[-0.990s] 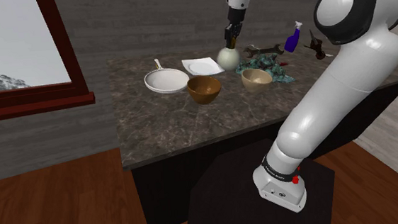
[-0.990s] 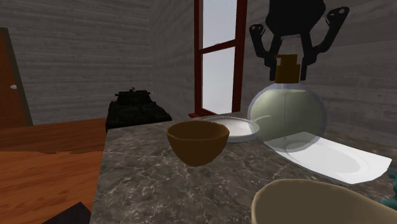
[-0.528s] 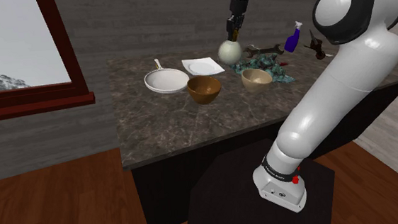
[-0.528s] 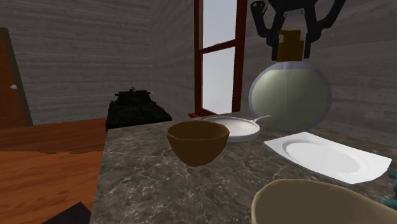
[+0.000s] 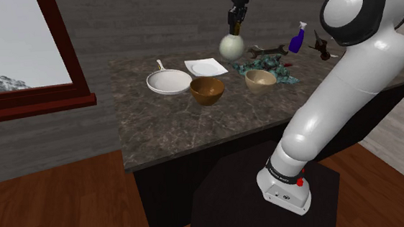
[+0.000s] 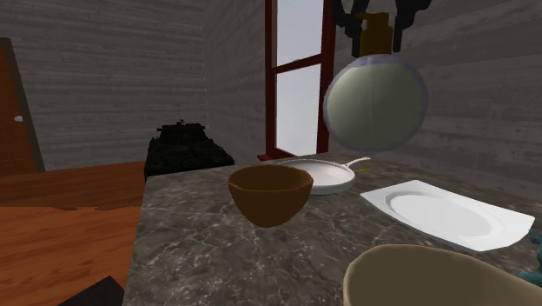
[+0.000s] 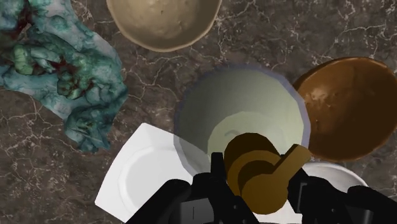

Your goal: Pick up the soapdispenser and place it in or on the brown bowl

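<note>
The soap dispenser [image 5: 232,46] is a round pale-green glass flask [image 6: 375,100] with a brown pump top [image 7: 257,173]. It hangs in the air above the dark stone counter, over the white square plate [image 5: 205,66]. My black gripper [image 5: 234,19] is shut on its brown neck, fingers [image 6: 349,22] clasping it from both sides. The brown bowl [image 5: 207,90] sits on the counter nearer the front edge; in the wrist view the brown bowl [image 7: 348,107] lies just beside the flask [image 7: 242,113]. In the second exterior view the brown bowl [image 6: 270,193] stands below and left of the flask.
A white frying pan [image 5: 167,80] lies to the shoulder view's left of the brown bowl. A tan bowl [image 5: 261,79] and a teal crumpled cloth [image 7: 60,70] sit to its right. A blue spray bottle [image 5: 297,37] and dark tools stand at the counter's back.
The gripper has lifted the soap dispenser off the counter and higher into the air, drifting slightly toward the brown bowl. Everything else stays put.
</note>
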`<control>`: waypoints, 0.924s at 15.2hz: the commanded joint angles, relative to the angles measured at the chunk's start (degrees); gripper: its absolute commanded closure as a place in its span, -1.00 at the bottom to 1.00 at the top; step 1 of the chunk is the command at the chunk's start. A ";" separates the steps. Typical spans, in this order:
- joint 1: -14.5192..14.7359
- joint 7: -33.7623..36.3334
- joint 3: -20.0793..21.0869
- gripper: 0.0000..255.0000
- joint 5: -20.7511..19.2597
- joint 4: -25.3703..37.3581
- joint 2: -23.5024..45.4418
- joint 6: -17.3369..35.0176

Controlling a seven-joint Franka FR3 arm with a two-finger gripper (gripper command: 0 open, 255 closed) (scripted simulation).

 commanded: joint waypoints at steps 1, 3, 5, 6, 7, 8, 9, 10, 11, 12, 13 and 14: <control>0.98 2.73 1.72 1.00 -0.48 -0.45 -1.61 -1.17; 2.05 5.66 3.62 1.00 -0.80 -0.94 -3.13 -2.29; 3.07 8.53 5.55 1.00 -0.92 -1.15 -4.37 -3.45; 3.55 9.95 6.52 1.00 -0.91 -1.15 -4.88 -4.04; 4.04 11.35 7.49 1.00 -0.87 -1.07 -5.32 -4.63; 4.52 12.75 8.45 1.00 -0.79 -0.93 -5.69 -5.23; 5.00 14.15 9.40 1.00 -0.69 -0.72 -5.99 -5.84; 5.48 15.53 10.35 1.00 -0.55 -0.44 -6.23 -6.44; 5.96 16.91 11.31 1.00 -0.39 -0.09 -6.40 -7.06; 6.44 18.29 12.25 1.00 -0.22 0.33 -6.50 -7.67; 6.97 19.77 13.24 1.00 -0.01 0.86 -6.53 -8.33; 6.94 19.85 13.27 1.00 -0.07 -0.34 -6.92 -7.51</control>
